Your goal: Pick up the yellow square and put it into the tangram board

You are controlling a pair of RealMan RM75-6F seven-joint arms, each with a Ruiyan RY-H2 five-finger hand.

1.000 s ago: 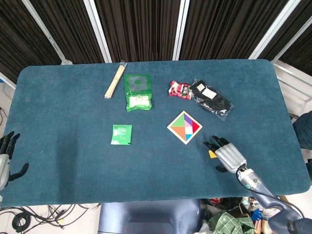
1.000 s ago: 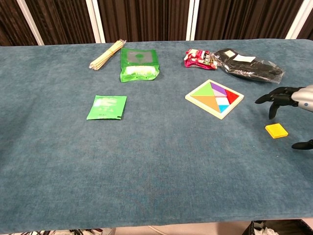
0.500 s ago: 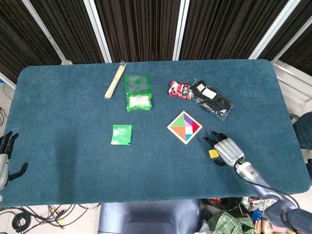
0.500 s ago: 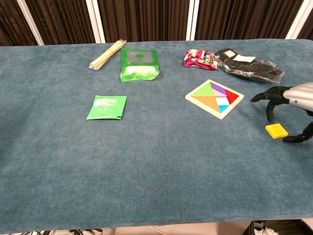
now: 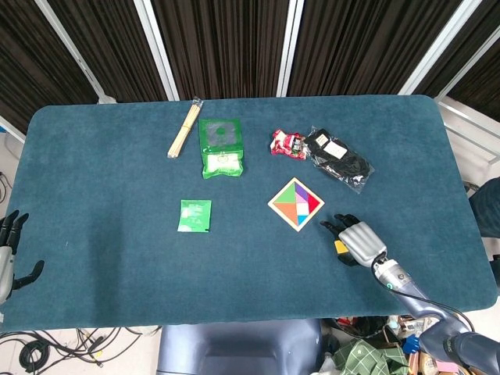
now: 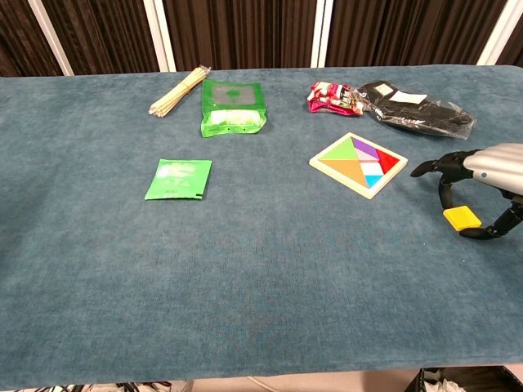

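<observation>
One small, thin, stiff tile to deal with: yellow square (image 6: 462, 218) flat on the blue table (image 6: 270, 269), just right of the tangram board (image 6: 358, 164) and apart from it. Probably light and rigid, likely slick on top, so best pinched across opposite edges. Right hand (image 6: 482, 184) arched low over it, thumb and fingers (image 6: 445, 194) bracketing the tile, closing but not visibly clamped. Left hand (image 5: 9, 254) spread, holding nothing, at table's far-left edge.
</observation>
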